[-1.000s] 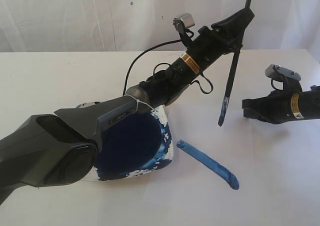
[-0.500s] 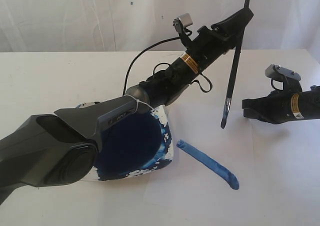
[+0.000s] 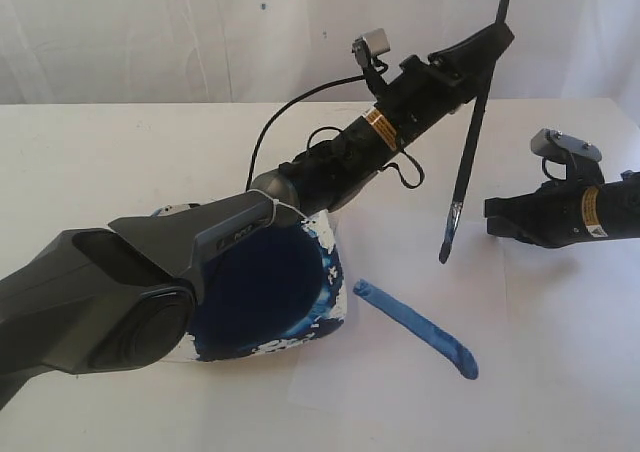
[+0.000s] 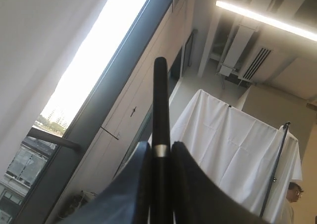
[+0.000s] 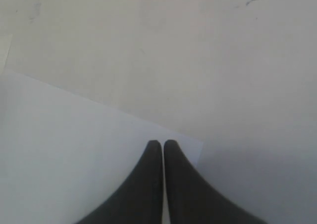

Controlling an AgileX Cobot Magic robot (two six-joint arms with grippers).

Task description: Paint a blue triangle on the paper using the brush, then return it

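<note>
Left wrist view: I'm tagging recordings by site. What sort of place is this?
Probably a lab or office room: ceiling strip light, air vent, large window, and a white sheet hung on a stand as a backdrop.

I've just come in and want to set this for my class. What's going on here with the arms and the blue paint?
The left gripper is clamped on the brush, holding it nearly upright with the bristles pointing down, apparently just above the paper. Only one thick blue stroke lies on the sheet, so two sides are not yet painted. The paint dish, full of dark blue, sits beside the stroke, partly behind the left arm. The right gripper is shut and empty, its tips over a corner of the paper.
</note>
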